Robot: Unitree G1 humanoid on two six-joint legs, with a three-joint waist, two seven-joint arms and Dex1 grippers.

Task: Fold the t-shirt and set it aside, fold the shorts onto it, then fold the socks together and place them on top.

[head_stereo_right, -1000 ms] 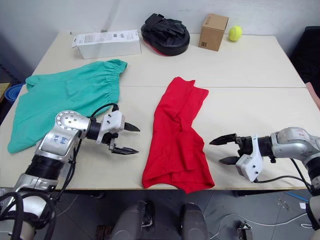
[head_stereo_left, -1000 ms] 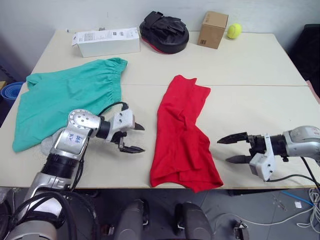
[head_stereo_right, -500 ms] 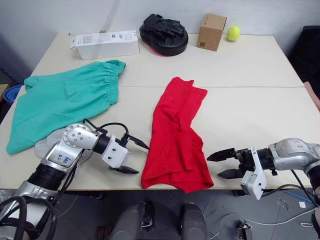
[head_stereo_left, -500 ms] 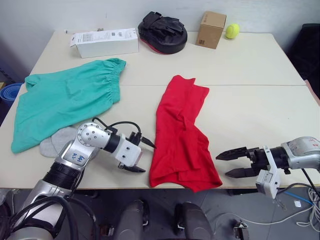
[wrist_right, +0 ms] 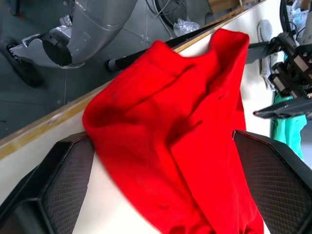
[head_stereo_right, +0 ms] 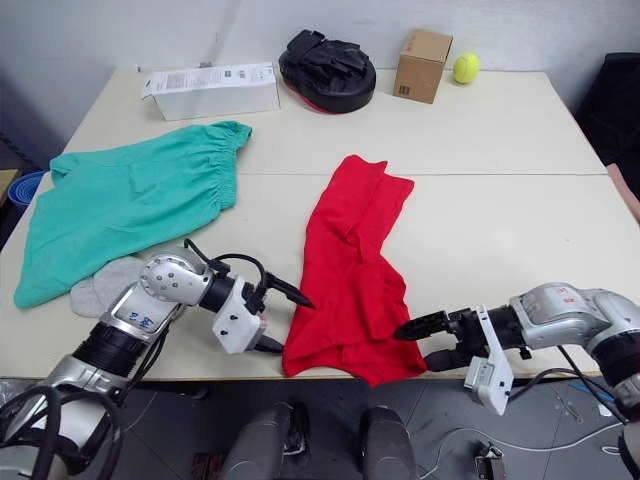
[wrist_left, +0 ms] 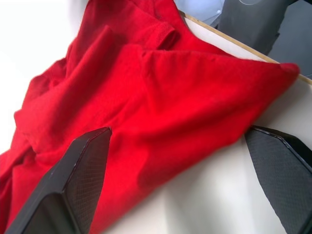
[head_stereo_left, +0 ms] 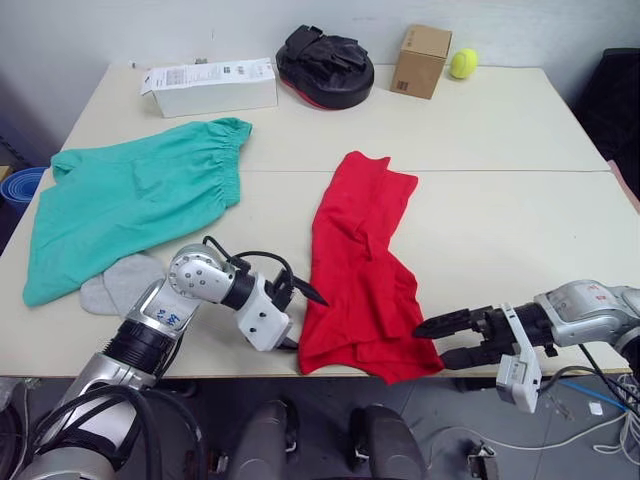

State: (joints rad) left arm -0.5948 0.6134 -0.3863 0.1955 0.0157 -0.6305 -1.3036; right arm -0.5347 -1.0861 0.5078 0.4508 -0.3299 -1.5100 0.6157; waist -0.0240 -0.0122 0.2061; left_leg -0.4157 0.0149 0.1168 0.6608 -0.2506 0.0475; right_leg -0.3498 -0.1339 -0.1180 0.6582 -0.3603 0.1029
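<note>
- Between the two grippers lies the red t-shirt (head_stereo_left: 360, 275), crumpled into a long strip on the table (head_stereo_left: 500, 130); its long axis runs away from the robot, with the near end at the table's front edge.
- Left gripper (head_stereo_left: 305, 315) sits just beside the shirt's near left corner, fingers spread wide with that corner between them, nothing clamped yet.
- Right gripper (head_stereo_left: 432, 342) is at the near right corner, likewise wide open and empty, its fingertips at the hem.
- Each arm is about equally close to its own corner, so I judge the coming move to be a paired pinch of the near hem, drawn along the strip's length.
- Teal-green shorts (head_stereo_left: 130, 200) lie well off to the left gripper's far side; the grey socks (head_stereo_left: 120, 285) rest by the shorts' near edge, just behind the left arm.
- Hard to tell: which part of the shirt is collar or sleeve, and how many layers are bunched at the near end.
</note>
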